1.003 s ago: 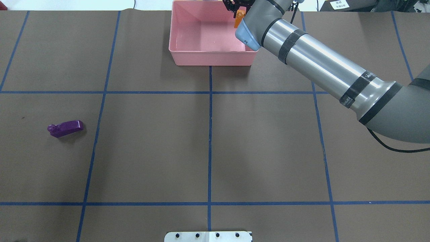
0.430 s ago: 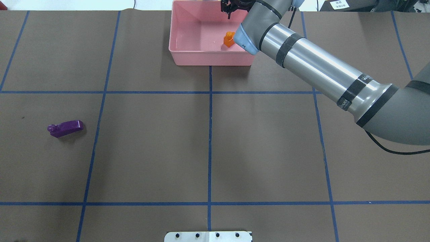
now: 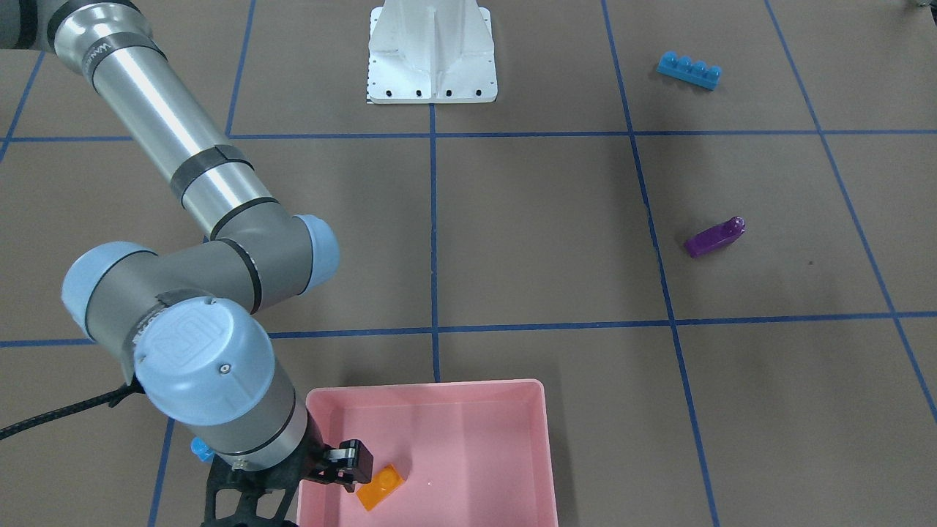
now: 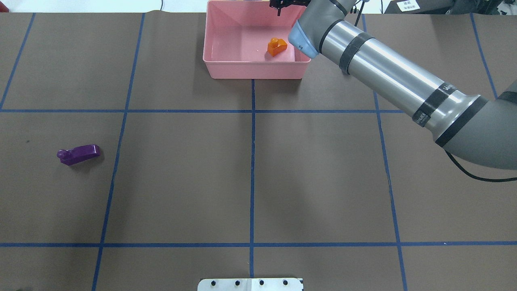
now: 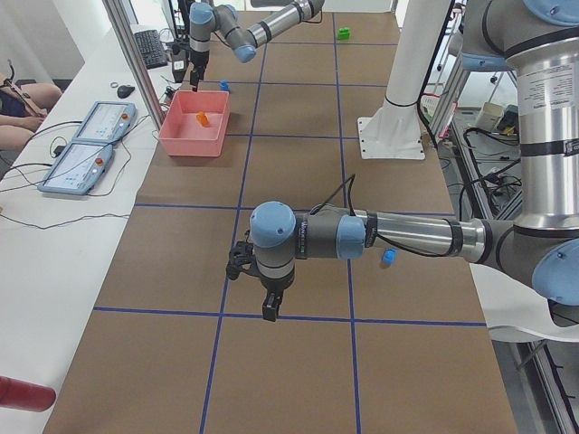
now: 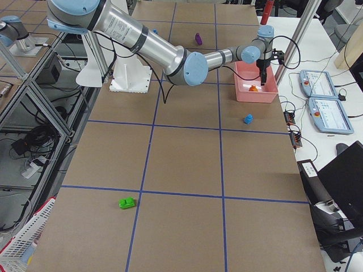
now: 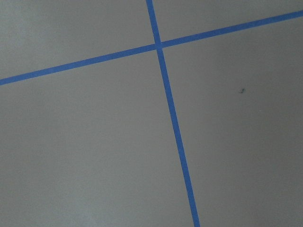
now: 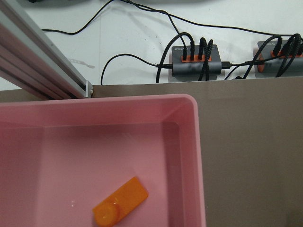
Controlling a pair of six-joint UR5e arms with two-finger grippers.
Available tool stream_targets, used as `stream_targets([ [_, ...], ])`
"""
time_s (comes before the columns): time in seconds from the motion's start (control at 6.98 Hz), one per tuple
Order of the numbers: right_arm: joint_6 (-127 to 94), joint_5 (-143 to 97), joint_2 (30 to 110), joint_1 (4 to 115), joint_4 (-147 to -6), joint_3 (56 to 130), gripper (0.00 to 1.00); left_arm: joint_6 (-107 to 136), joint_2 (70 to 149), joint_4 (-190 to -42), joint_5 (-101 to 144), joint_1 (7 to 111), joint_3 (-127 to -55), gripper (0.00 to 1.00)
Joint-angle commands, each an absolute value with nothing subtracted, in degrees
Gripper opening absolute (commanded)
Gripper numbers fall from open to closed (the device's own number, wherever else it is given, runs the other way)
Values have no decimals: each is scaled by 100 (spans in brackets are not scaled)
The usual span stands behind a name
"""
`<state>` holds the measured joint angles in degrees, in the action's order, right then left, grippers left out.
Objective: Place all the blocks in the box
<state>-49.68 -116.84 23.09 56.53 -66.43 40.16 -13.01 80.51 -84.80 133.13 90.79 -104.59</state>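
The orange block [image 4: 276, 46] lies loose on the floor of the pink box [image 4: 226, 66], near its right wall. My right gripper [image 4: 284, 5] hangs open just above it at the box's far edge, holding nothing. The purple block [image 4: 78, 154] lies on the table far to the left. A long blue block [image 3: 689, 70] sits near the robot's side. A small blue block [image 6: 248, 119] rests just outside the box, and a green block [image 6: 127, 202] lies far off toward the table's right end. My left gripper [image 5: 268, 307] hovers over bare table; I cannot tell its state.
The white robot base [image 3: 432, 58] stands at the table's middle edge. Blue tape lines grid the brown mat. Beyond the box are cables, power hubs and two control tablets [image 5: 90, 136] on a white bench. A person's arm shows at the exterior left view's edge.
The right gripper opened and the orange block dropped from it onto the box floor. The right arm then drew back slightly. The purple block has not moved.
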Motion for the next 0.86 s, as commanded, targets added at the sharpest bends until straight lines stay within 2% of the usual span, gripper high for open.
stream_targets([
  [0.0,-3444,-11970,2740,5906,-6610,4017,100,-1301,8051,-8481,13315,9079,-10459,100],
  [0.29,-2745,-12434,3406,6020,-5780,4017,100,-1301,8051,-8490,13307,9079,-10459,100],
  [0.72,-2057,-12445,3814,5890,-5669,4008,100,-1292,8051,-8490,13307,9079,-10450,100],
])
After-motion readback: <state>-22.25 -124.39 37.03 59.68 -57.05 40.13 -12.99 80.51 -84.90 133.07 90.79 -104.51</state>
